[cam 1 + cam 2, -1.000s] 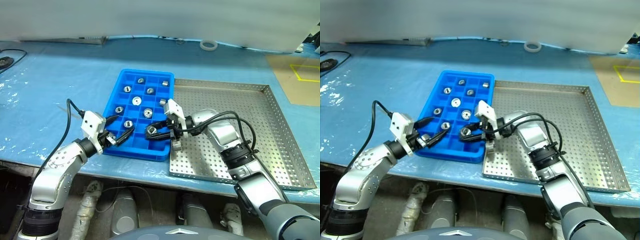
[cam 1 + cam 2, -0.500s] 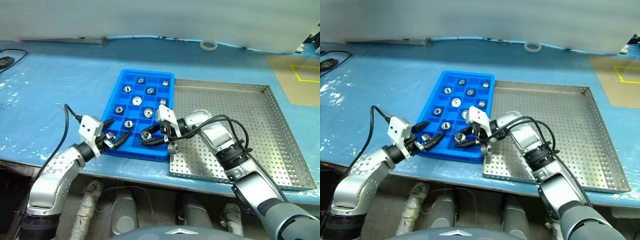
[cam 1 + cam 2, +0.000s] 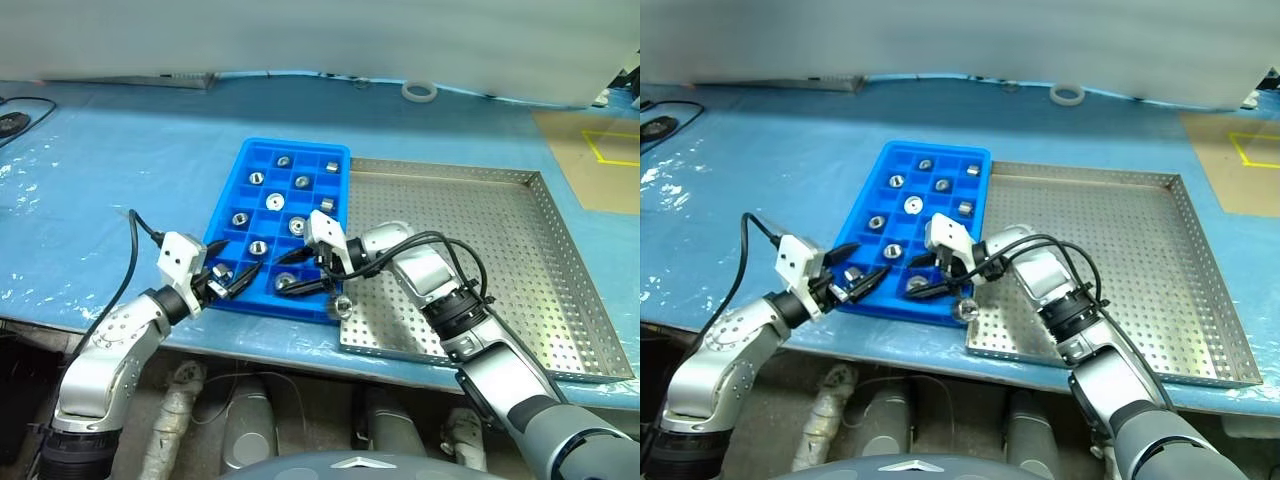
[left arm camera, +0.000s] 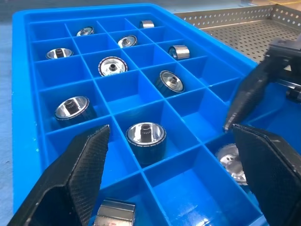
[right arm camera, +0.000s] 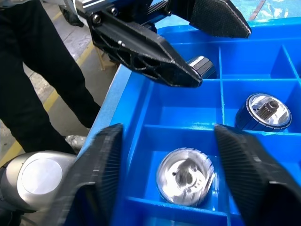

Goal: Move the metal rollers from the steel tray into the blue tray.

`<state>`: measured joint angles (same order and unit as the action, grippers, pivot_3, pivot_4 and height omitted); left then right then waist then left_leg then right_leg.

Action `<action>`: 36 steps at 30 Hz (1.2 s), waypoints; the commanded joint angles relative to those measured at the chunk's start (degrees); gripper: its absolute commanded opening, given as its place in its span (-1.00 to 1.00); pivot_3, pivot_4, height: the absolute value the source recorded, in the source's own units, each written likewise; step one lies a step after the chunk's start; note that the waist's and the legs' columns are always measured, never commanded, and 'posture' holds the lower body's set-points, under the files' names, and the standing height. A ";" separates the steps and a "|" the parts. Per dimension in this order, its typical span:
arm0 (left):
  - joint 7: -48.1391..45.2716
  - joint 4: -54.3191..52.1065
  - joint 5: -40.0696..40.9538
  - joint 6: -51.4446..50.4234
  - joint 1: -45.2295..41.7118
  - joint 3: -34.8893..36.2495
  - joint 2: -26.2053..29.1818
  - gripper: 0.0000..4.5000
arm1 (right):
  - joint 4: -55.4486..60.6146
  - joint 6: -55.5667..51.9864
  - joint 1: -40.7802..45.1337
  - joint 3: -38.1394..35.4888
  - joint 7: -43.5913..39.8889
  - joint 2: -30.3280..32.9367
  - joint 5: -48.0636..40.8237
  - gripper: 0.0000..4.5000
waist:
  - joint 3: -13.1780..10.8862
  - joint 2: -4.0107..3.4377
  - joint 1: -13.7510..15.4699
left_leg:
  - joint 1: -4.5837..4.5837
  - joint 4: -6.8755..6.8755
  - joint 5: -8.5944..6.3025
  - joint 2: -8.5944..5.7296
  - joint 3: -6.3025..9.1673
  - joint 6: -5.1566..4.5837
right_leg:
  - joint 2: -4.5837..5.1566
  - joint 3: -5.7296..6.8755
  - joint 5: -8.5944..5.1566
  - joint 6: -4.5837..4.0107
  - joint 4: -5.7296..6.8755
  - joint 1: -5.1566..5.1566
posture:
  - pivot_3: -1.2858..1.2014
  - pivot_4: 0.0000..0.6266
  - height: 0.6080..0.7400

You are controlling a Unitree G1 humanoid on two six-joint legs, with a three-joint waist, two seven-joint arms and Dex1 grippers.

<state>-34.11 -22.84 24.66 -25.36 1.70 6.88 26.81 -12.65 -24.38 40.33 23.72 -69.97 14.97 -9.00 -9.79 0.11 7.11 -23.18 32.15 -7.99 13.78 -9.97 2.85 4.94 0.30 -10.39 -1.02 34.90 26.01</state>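
Shiny metal roller [image 5: 186, 176] lies in a near-row pocket of the blue tray [image 3: 228, 200], right tool [image 3: 305, 270] spread apart above it, so lift straight up, toward twelve o'clock, without bumping it.

A person's dark trouser legs [image 5: 33, 84] run off the frame's edge; the steel tray [image 3: 600, 340] is out of view; a roller [image 4: 112, 213] is cut off

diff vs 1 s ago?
Right end effector moved left over the blue tray's near row and opened, letting go of its roller, which now lies in a near compartment. Left end effector stayed open at the tray's near corner. The other rollers and the steel tray are unchanged.
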 commanded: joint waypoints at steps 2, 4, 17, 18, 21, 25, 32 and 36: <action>-0.42 -1.20 0.25 0.45 -1.47 -1.22 -0.04 0.94 | 1.42 -0.12 0.75 -2.61 1.80 -0.77 -1.80 0.90 | 0.00 0.00 -0.04 | 0.00 0.00 0.00 0.00 0.00 0.00 | 0.00 0.00 0.00 0.00 0.02 0.00 | 0.17 -0.52 1.00; -1.05 -0.33 0.29 0.45 -2.47 -1.90 0.04 0.94 | 1.82 -1.31 0.75 -4.81 2.13 -0.30 -3.48 0.90 | 0.00 0.00 -0.08 | 0.03 0.02 0.00 0.00 0.00 0.00 | 0.00 -0.01 0.00 0.00 0.03 -0.01 | 0.15 -0.52 1.00; -8.09 11.46 -0.93 2.89 -15.17 -9.55 -2.61 0.94 | 0.66 -4.32 1.88 -19.98 13.55 2.88 -7.96 0.90 | 0.01 0.01 -1.84 | 0.11 0.18 0.06 -0.04 -0.02 0.07 | 0.00 -0.11 0.01 -0.01 0.34 0.00 | -0.01 -0.52 1.00; -8.47 12.69 -0.98 3.24 -16.27 -9.99 -3.35 0.94 | 0.82 -4.52 1.75 -20.71 14.60 2.94 -8.14 0.90 | 0.01 0.01 -2.12 | 0.12 0.19 0.07 -0.05 -0.02 0.08 | 0.00 -0.13 0.01 -0.01 0.37 0.00 | -0.02 -0.52 1.00; -9.96 16.58 -1.81 4.64 -19.30 -11.56 -5.07 0.94 | 2.15 -4.98 0.70 -22.60 17.49 3.23 -8.72 0.90 | 0.01 0.01 -3.15 | 0.12 0.19 0.10 -0.05 -0.03 0.13 | -0.01 -0.16 0.02 -0.01 0.42 0.04 | -0.06 -0.52 1.00; -11.86 19.49 -2.62 5.93 -21.47 -13.05 -6.17 0.94 | 3.38 -4.96 -0.15 -23.76 19.78 3.42 -9.02 0.90 | 0.01 0.02 -4.34 | 0.14 0.19 0.11 -0.06 -0.03 0.13 | -0.02 -0.20 0.02 -0.01 0.44 0.05 | -0.07 -0.52 1.00; -13.79 22.66 -3.73 7.39 -23.23 -13.68 -6.97 0.94 | 5.79 -5.59 -2.28 -24.15 20.83 4.95 -9.64 0.90 | 0.01 0.02 -4.91 | 0.17 0.21 0.11 -0.07 -0.04 0.13 | -0.02 -0.22 0.02 -0.01 0.45 0.04 | -0.11 -0.52 1.00; -14.25 23.06 -3.97 7.68 -23.31 -13.96 -7.46 0.94 | 6.50 -5.92 -2.66 -24.02 21.21 5.27 -10.09 0.90 | 0.01 0.02 -4.93 | 0.17 0.25 0.10 -0.08 -0.05 0.12 | -0.02 -0.24 0.02 -0.01 0.45 0.03 | -0.12 -0.52 1.00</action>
<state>-47.82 1.20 20.85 -18.89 -20.68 -6.83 19.59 -9.08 -30.52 37.30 0.60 -48.97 19.79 -17.79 -9.78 0.13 2.18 -23.02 32.40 -7.89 13.71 -10.03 2.96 4.92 0.07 -10.37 -1.04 35.35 26.04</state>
